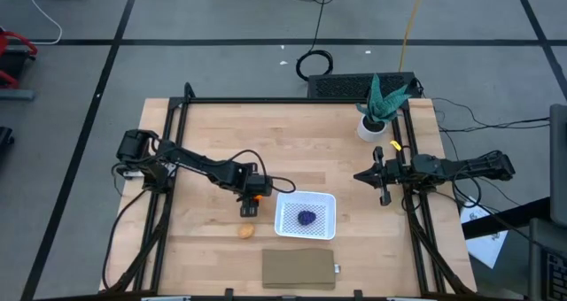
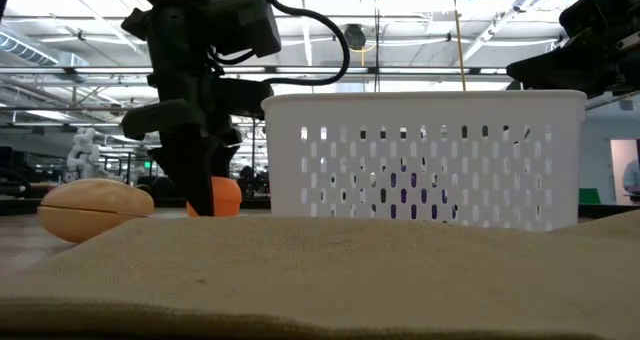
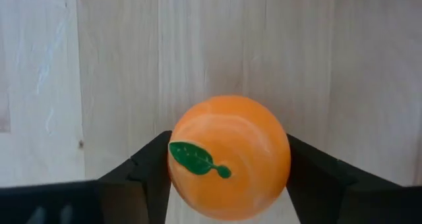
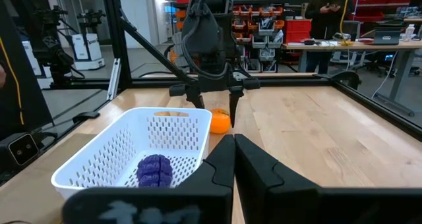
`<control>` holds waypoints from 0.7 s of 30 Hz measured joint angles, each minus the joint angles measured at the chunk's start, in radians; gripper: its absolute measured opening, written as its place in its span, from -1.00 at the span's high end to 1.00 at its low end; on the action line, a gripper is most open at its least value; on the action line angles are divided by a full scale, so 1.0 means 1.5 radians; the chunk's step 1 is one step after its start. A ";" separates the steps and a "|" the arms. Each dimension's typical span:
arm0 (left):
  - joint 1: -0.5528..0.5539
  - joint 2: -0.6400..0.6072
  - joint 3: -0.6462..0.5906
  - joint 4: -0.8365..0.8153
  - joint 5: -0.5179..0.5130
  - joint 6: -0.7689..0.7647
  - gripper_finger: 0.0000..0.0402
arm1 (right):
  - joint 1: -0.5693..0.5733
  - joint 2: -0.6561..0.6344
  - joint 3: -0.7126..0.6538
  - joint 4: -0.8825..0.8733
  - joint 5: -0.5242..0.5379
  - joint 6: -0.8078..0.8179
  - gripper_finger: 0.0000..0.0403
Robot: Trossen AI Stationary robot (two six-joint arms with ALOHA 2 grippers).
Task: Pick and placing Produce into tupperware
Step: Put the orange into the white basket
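Light wooden worktop [image 1: 301, 150] inside a black frame, with a workshop full of shelves and benches behind it, plus a person [image 4: 335, 12] standing way back there. Left gripper [image 1: 255, 191] is down near the middle of the worktop with its two fingers [image 3: 142, 178] on either side of the toy orange [image 3: 229, 157], pressed right up against it or very nearly, and the orange looks like it's sitting on the wood. White tupperware [image 1: 330, 204] is just beside that, toward the right edge, and the lumpy purple piece [image 1: 306, 218] is already inside it on the mesh bottom. Tan oval piece [image 1: 246, 231] lies on the wood, closer to the front edge than the orange and apart from the container. Flat brown rectangle [image 1: 299, 268] sits along the front edge. Right gripper [image 1: 363, 175] hangs near the right edge with its fingers pinched together, holding nothing. Potted plant [image 1: 378, 111] is up in the back right corner.
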 joint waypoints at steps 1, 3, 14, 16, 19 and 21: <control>0.000 0.000 0.000 0.000 0.000 0.000 -0.09 | 0.000 0.000 0.000 0.000 0.000 0.000 1.00; 0.000 0.000 0.000 -0.001 0.000 0.001 -0.09 | 0.000 0.000 0.000 0.000 0.000 0.000 1.00; 0.000 0.000 0.030 -0.068 0.000 0.027 -0.28 | 0.000 0.000 0.000 0.000 0.000 0.000 1.00; 0.000 0.000 0.050 -0.093 0.000 0.028 -0.22 | 0.000 0.000 0.000 0.000 0.000 0.000 1.00; 0.000 0.000 0.087 -0.131 0.000 0.029 -0.12 | 0.000 0.000 0.000 0.000 0.000 0.000 1.00; 0.000 0.000 0.113 -0.158 -0.002 0.033 -0.10 | 0.000 0.000 0.000 0.000 0.000 0.000 1.00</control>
